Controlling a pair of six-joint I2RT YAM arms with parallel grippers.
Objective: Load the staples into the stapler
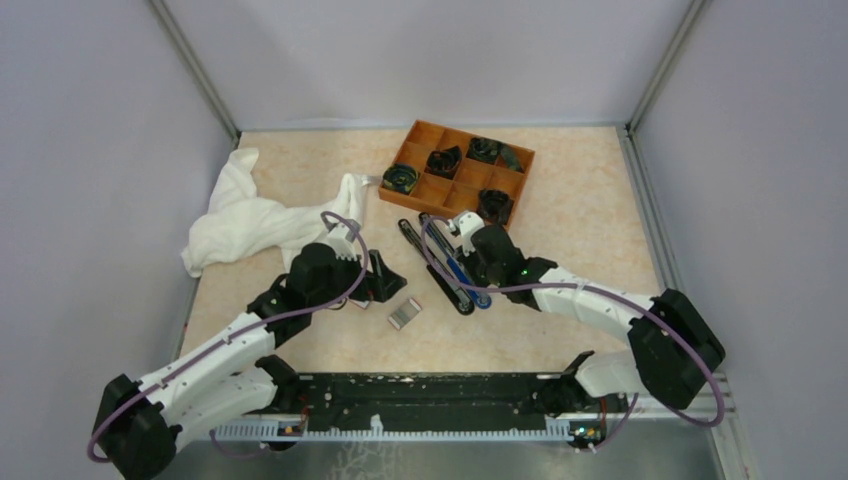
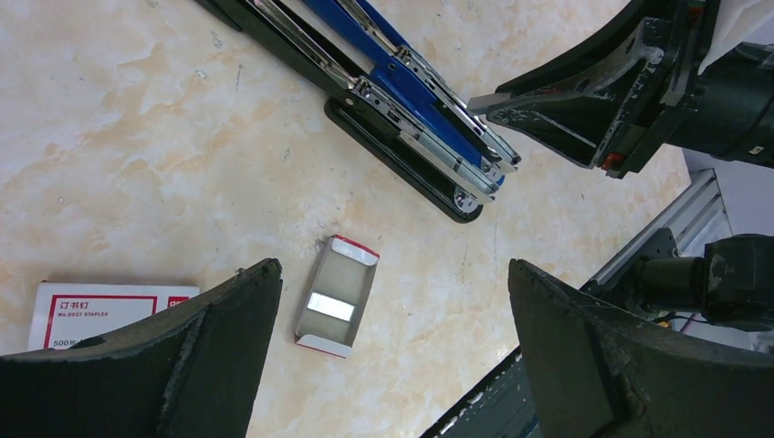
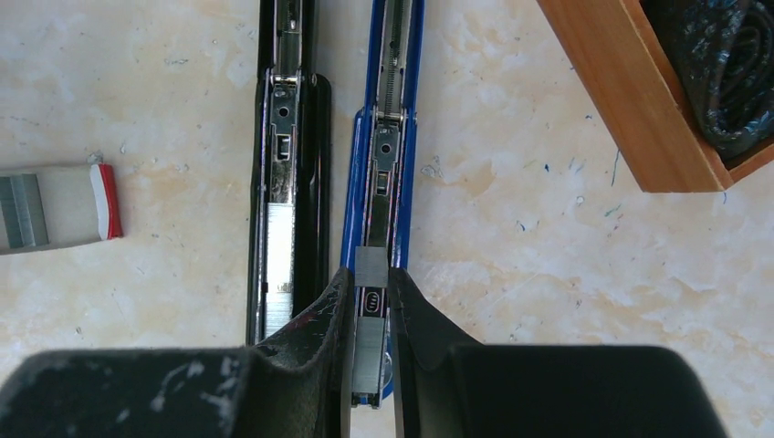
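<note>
1. Far left: a white cloth (image 1: 250, 220) lies crumpled on the bench (image 1: 560, 300). It plays no part in the task.

2. Left fingers (image 2: 228, 319): spread wide and empty, hovering above the bench. The white carton sleeve (image 2: 100, 310) with the red label lies flat beside one finger. The carton tray (image 2: 351, 274) lies between the two fingers, slid out of the sleeve, with a short block of staples (image 2: 330, 307) in it.

3. Centre: the black stapler (image 3: 287, 182) lies hinged open with its magazine channel facing up. A bright metal length sits in the channel; I cannot tell whether it is staples or the pusher. The blue stapler (image 3: 388, 155) lies just beside it, parallel and also open.

4. Right fingers (image 3: 333, 297): clenched on a grey staple strip (image 3: 371, 265). In the right wrist view the strip lines up with the channel of the blue stapler, not the black one. I cannot tell whether it touches the channel.

5. Back centre: an orange compartment tray (image 3: 602, 91) stands near the staplers, apart from them.

6. Status, by my judgement: carton opened, stapler opened, one strip picked up. Left to do: seat the strip in the blue stapler's channel, release, and close the top arm.
</note>
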